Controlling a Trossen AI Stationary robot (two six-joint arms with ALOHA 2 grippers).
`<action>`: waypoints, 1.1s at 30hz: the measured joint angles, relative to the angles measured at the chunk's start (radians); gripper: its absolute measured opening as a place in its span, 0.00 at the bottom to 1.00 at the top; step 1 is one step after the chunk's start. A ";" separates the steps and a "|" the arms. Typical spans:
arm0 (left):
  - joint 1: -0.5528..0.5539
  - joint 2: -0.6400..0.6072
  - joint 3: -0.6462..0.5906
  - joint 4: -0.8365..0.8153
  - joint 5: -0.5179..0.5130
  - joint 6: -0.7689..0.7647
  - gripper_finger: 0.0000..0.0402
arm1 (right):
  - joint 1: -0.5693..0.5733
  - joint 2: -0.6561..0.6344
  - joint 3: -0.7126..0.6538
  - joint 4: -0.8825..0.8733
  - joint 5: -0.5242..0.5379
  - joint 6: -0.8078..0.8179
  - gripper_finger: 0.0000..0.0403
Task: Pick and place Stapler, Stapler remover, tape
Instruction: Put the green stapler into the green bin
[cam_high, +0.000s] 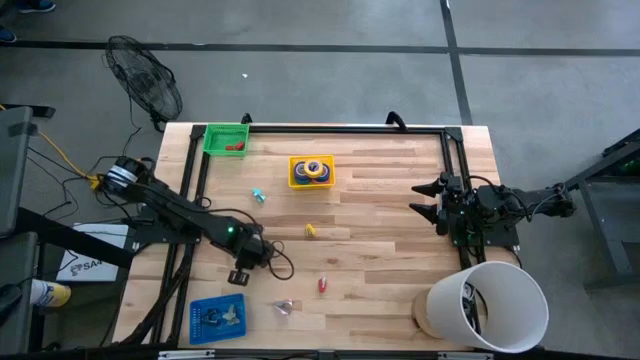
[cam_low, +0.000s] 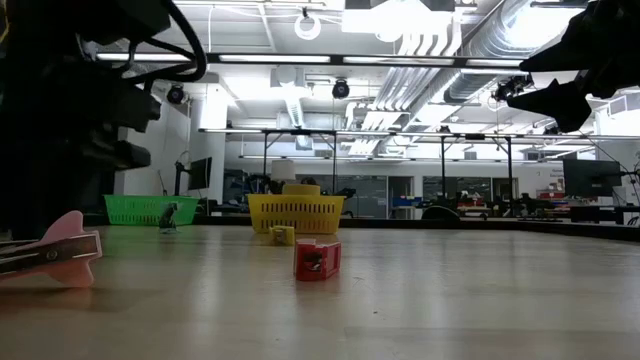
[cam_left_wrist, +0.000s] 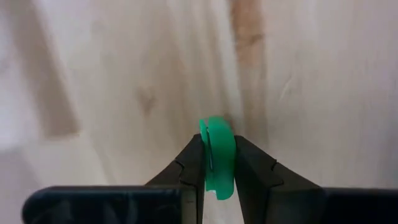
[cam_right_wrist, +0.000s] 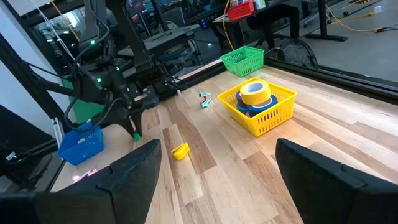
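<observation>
The table (cam_high: 380, 210) is pale, smooth, matt wood planks. The baskets (cam_right_wrist: 261, 111) look like plastic mesh. The green piece (cam_left_wrist: 217, 155) looks like smooth plastic.

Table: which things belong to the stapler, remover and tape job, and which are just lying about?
Job: tape in yellow basket; green piece held by left gripper; red piece; yellow piece; green basket; blue basket.
Lying about: bucket near open right gripper; fan.

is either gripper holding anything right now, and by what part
The left gripper pinches a small green piece by its flat sides, fingers on either face. The right gripper is open and holds nothing.
</observation>
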 joint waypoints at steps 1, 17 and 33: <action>0.000 -0.015 -0.001 -0.017 -0.017 -0.031 0.13 | 0.000 0.000 0.000 0.000 0.000 0.000 0.76; 0.351 -0.356 0.002 -0.281 -0.292 -0.265 0.13 | 0.000 0.001 0.000 0.000 0.000 0.000 0.76; 0.912 -0.458 0.003 -0.199 -0.364 -0.271 0.13 | 0.000 0.002 -0.001 0.000 0.000 0.000 0.76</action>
